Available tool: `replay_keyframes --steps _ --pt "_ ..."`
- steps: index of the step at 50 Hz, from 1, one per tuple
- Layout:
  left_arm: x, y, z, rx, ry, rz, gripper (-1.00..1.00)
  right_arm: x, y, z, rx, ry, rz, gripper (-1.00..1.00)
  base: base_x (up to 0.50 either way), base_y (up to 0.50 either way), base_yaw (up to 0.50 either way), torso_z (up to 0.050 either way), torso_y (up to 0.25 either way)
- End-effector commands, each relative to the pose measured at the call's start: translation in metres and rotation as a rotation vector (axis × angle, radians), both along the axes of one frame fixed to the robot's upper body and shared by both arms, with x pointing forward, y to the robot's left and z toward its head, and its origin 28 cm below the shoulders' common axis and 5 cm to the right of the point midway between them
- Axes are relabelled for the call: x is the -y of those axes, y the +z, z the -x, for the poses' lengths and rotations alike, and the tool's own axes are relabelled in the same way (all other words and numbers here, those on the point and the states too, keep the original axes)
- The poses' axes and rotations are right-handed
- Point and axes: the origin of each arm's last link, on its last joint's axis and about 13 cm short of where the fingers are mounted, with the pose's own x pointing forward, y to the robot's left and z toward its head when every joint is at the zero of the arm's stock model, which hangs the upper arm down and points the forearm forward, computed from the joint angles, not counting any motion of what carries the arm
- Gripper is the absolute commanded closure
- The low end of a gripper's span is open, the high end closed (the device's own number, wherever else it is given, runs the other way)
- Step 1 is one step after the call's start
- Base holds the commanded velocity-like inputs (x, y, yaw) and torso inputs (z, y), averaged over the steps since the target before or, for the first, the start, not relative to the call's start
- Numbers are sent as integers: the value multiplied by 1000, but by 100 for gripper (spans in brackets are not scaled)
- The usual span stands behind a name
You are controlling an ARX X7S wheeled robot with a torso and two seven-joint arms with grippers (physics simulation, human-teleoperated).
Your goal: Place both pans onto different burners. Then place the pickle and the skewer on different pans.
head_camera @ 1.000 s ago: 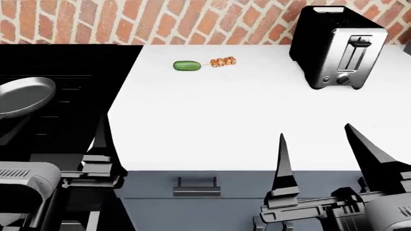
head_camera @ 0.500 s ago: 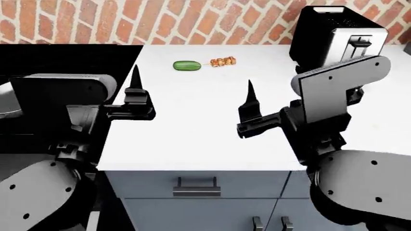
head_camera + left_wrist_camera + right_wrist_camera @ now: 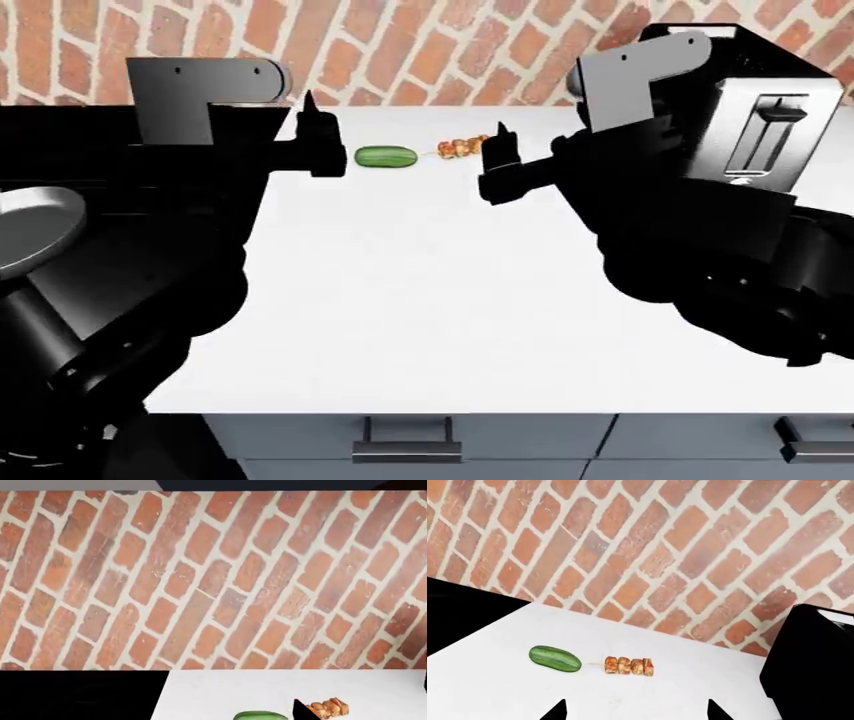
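2 foods, the pickle and the skewer, are lying untouched on the white desk. The right tool is hovering released near them; the left tool cannot be judged. A grey pan is showing at the left, its burner hidden

Both arms raised over the white counter, elbows low, forearms angled toward its back edge; left gripper above its rear left, opening unclear; right gripper above its rear middle, fingertips spread, holding nothing

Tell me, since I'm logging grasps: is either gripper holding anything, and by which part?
Nothing is held. The pickle and skewer lie untouched on the counter.
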Motion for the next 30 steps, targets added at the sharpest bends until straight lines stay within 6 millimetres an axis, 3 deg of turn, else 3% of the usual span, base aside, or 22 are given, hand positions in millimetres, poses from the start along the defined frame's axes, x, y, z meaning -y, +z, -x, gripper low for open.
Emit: replay_keyframes --steps 1,30 --pt "0 4 -7 -19 7 1 -100 0 -3 -10 -35 9 -39 -100 500 0 0 0 0" --pt "-2 1 1 -5 -4 12 -100 1 -7 -2 -21 28 -59 -100 500 -14 0 0 1"
